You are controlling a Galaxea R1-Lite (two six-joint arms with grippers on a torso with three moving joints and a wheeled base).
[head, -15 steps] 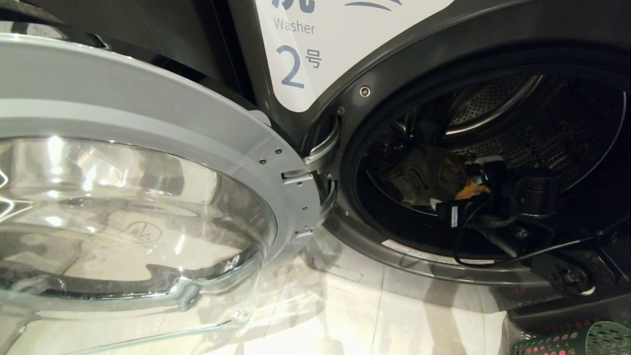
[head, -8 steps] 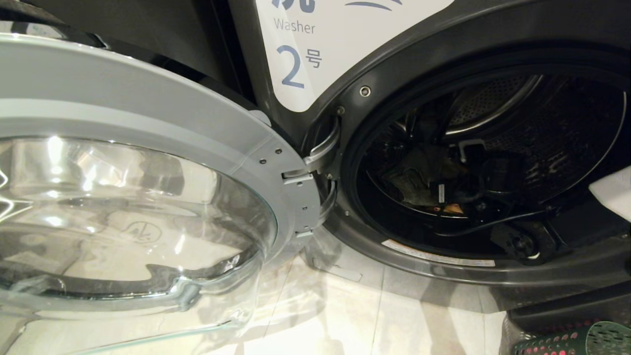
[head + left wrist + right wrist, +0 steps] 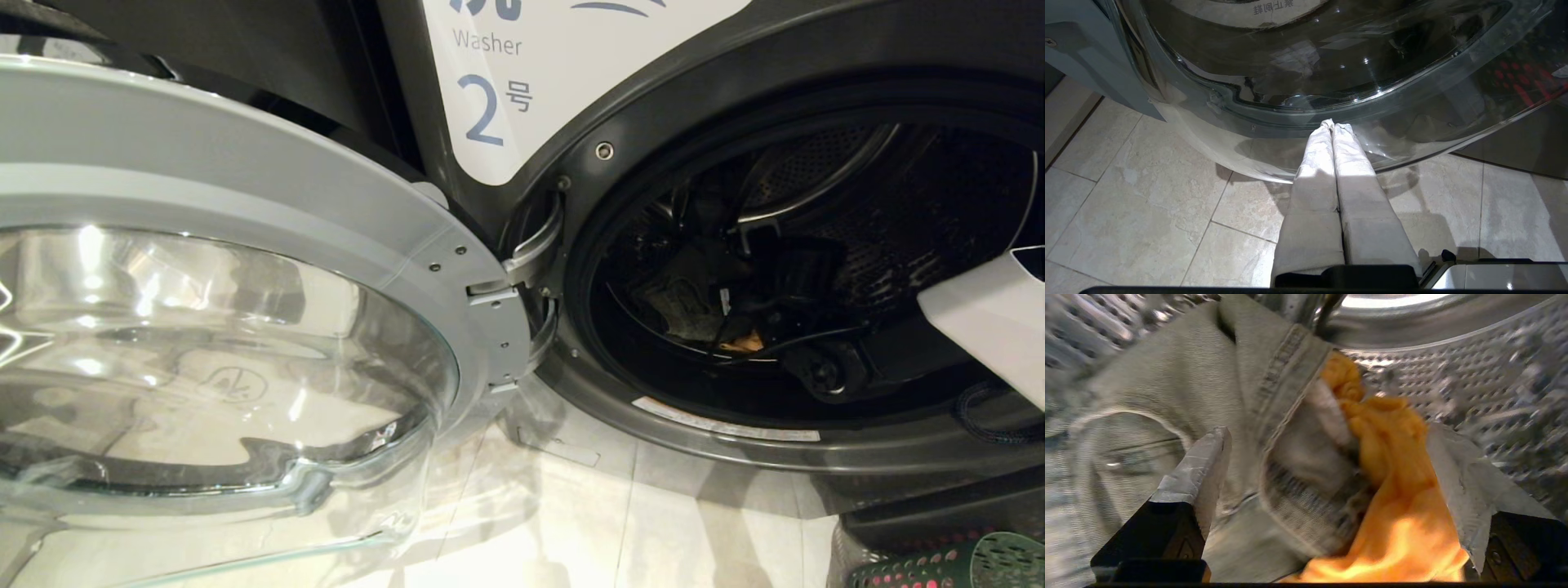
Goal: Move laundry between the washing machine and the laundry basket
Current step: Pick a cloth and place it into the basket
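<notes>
Parked by glass door [image 3: 1331, 61]: left gripper [image 3: 1333, 122], jaws closed, empty. Inside dark grey front-loading washer no. 2 [image 3: 653, 82]: right gripper [image 3: 1327, 457], jaws wide, holding nothing, straddling grey denim garment [image 3: 1167, 375] & orange-yellow cloth [image 3: 1388, 490]. Risk: pinching both, or snagging on drum.

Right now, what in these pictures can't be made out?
- Right hand: in the head view, lost in the dark drum of the washing machine.
- Laundry basket: cut off by the head view's corner.
- Red-pink garment: only red spots through the basket's holes.
- Grey garment: motion-blurred, extent unclear.
</notes>
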